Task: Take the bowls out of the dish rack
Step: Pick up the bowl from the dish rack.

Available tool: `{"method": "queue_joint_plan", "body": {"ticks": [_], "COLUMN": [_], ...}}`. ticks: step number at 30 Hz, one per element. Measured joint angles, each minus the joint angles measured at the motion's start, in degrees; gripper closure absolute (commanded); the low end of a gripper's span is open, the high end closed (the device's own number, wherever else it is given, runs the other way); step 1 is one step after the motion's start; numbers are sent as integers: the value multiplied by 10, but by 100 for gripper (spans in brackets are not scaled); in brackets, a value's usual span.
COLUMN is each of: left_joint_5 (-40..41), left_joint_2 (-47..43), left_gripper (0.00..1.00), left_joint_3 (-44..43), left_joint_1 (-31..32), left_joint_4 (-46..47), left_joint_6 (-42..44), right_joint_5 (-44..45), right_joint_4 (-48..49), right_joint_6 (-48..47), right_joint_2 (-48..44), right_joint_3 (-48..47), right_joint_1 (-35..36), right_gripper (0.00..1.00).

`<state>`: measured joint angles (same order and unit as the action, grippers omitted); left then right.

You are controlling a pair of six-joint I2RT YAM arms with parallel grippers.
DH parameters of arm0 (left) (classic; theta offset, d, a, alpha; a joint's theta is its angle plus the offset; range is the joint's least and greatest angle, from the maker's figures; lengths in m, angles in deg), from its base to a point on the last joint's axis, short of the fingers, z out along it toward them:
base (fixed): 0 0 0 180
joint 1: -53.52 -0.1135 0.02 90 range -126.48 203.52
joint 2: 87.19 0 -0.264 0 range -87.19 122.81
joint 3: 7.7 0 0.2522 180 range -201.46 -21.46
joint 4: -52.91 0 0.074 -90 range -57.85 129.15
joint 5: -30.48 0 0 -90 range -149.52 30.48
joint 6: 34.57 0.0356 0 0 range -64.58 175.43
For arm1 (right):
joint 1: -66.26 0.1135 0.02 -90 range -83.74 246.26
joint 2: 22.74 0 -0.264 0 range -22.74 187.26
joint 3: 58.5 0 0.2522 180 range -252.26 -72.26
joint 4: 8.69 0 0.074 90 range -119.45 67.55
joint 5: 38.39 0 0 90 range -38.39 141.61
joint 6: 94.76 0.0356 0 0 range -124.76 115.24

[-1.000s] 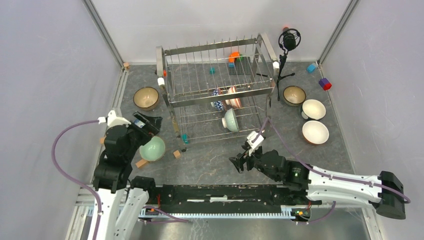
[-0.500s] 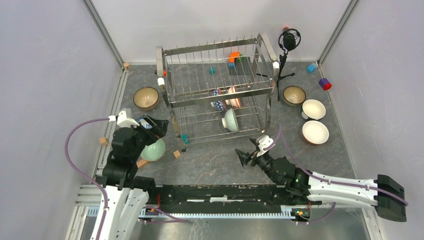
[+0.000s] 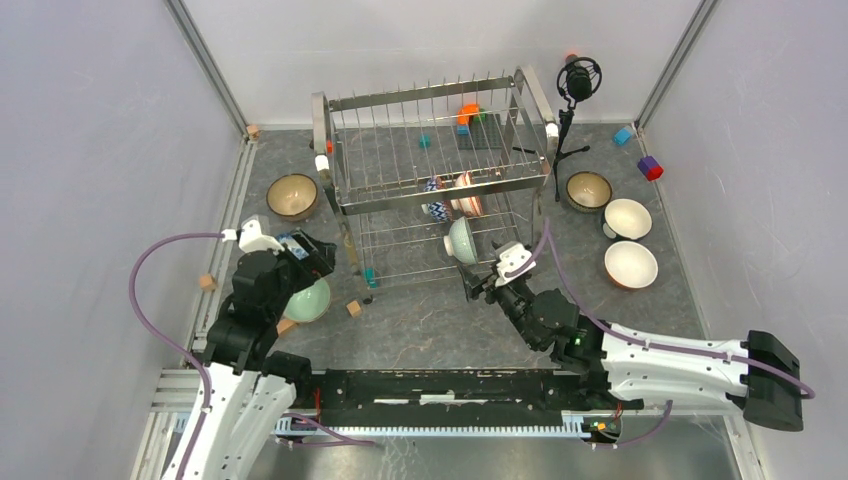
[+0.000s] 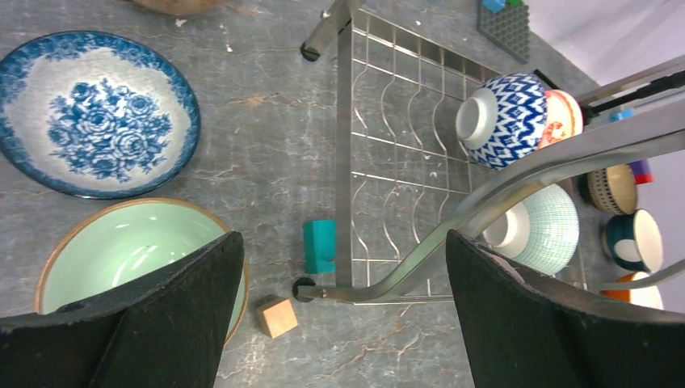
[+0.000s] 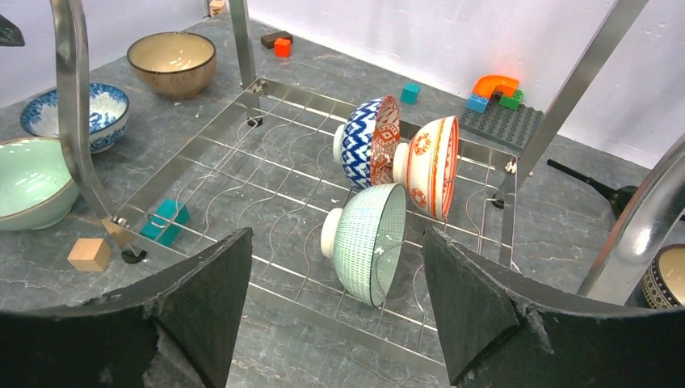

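The table [image 3: 420, 322] is overlooked from high above its near edge; the dish rack [image 3: 430, 192] is shared, close up, by both wrist views — left downward, right oblique.

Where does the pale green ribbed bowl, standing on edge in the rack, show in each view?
Top external: pale green bowl, centre, on the rack's lower shelf.
Left wrist: right side, partly behind the rack's tube.
Right wrist: centre, nearest bowl.
Shared landmark: teal block by the rack's foot.
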<state>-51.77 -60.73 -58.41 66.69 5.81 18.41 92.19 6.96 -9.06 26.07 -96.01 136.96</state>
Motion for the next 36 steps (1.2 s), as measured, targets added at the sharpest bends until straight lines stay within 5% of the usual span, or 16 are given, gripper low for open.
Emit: {"method": "queue_joint_plan", "body": {"ticks": [18,24,36], "left_joint_5": [26,19,11], "left_joint_2": [-14,-97,-103], "left_gripper": [1,0,0], "left_joint_3": [9,9,9], "left_joint_1": [20,21,16], "left_joint_4": [6,18,20], "left_joint_6": [37,37,37], "right_joint_5": [0,-34,-235], "right_joint_4": [2,-56,-40], "right_joint_6": [11,46,144], "right_joint_2": [-39,37,150], "right_joint_3": [32,-22,-49], "right_joint_1": [-18,-84,-251], "right_gripper": [18,19,28]}}
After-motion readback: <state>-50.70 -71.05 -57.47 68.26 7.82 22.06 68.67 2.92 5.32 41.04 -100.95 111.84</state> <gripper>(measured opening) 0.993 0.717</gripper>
